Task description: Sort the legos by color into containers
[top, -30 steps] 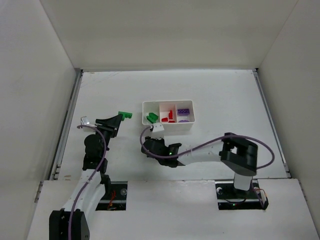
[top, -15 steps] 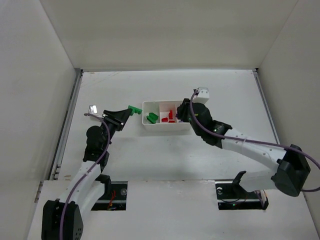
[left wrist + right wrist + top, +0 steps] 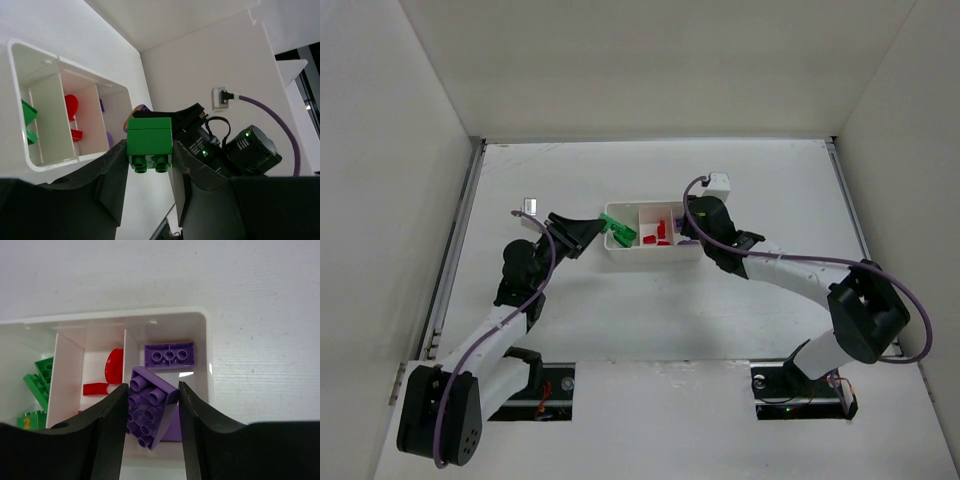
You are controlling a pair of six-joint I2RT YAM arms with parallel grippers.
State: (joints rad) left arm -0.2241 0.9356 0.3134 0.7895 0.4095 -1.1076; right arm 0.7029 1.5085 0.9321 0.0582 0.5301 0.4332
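Note:
The white tray (image 3: 652,258) has three compartments: green pieces (image 3: 623,237) on the left, red pieces (image 3: 662,232) in the middle, purple on the right. My left gripper (image 3: 606,228) is shut on a green brick (image 3: 149,142) and holds it over the tray's left end. My right gripper (image 3: 682,226) is shut on a tilted purple brick (image 3: 150,407) above the purple compartment. There a flat purple brick (image 3: 169,355) and another purple piece lie. The right wrist view also shows the red pieces (image 3: 114,365) and the green pieces (image 3: 42,380).
The tray's rim (image 3: 115,317) and thin dividers stand just under my right gripper. My right arm (image 3: 225,150) fills the space beyond the green brick in the left wrist view. White walls enclose the table on the left, back and right.
My left gripper has carried the green brick rightward to the tray's left end. My right arm has swung from in front of the tray to over its right compartment.

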